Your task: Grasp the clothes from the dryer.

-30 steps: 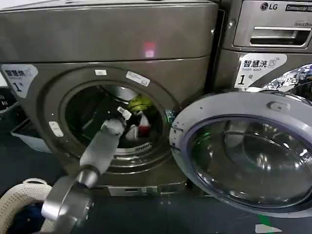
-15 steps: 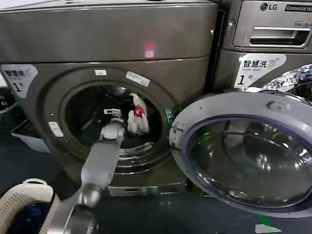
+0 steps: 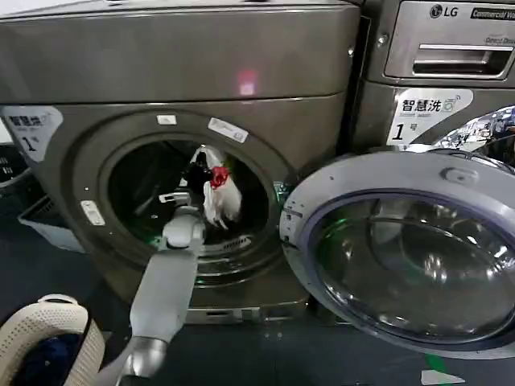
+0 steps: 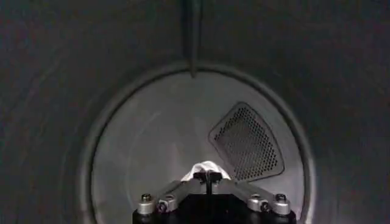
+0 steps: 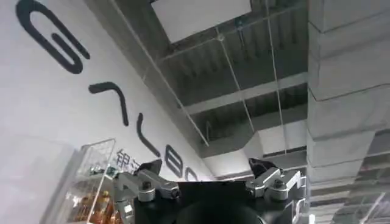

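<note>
Head view shows the clothes hanging in the dryer doorway, pinched in my left hand, fingers closed on the white cloth; I think the yellow-green piece is hidden. Grasp looks made; next I'd draw the bundle out over the doorway's lower rim. The open door swings rightward, a basket sits below left. My right hand, parked aloft, is spread open and empty.
</note>
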Available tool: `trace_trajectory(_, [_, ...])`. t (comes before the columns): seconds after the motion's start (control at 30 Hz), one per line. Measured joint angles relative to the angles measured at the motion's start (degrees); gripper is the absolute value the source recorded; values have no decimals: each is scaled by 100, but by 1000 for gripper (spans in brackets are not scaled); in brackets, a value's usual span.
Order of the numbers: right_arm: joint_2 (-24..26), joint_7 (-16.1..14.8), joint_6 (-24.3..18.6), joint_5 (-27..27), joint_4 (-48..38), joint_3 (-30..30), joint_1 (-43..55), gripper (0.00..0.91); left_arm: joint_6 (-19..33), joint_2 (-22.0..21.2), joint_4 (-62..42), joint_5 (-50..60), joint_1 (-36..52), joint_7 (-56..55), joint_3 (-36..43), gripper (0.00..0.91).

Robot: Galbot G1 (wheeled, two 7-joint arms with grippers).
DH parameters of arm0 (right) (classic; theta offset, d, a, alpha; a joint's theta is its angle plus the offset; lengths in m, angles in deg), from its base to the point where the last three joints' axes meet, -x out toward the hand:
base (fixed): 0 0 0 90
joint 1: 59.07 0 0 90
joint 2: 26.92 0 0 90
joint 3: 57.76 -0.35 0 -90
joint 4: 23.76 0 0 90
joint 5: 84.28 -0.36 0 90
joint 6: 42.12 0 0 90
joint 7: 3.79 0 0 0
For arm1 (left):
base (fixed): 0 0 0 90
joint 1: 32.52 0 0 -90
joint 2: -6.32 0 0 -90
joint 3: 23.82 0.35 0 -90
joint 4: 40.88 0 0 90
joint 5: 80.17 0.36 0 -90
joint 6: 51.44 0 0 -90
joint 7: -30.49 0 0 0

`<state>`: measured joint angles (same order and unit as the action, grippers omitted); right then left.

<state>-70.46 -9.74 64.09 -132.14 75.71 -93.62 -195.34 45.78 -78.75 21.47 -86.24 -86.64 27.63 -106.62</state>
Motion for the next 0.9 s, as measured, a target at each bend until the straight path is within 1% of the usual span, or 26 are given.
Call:
trace_trajectory(0.4, [39, 14, -68, -30, -43, -40, -32, 907, -243, 23, 132, -41, -55, 50, 23, 0])
trace_trajectory(0.9, [97, 20, -3, 62, -73, -101, -32, 907, -322, 21, 129, -34, -62, 135, 54, 0])
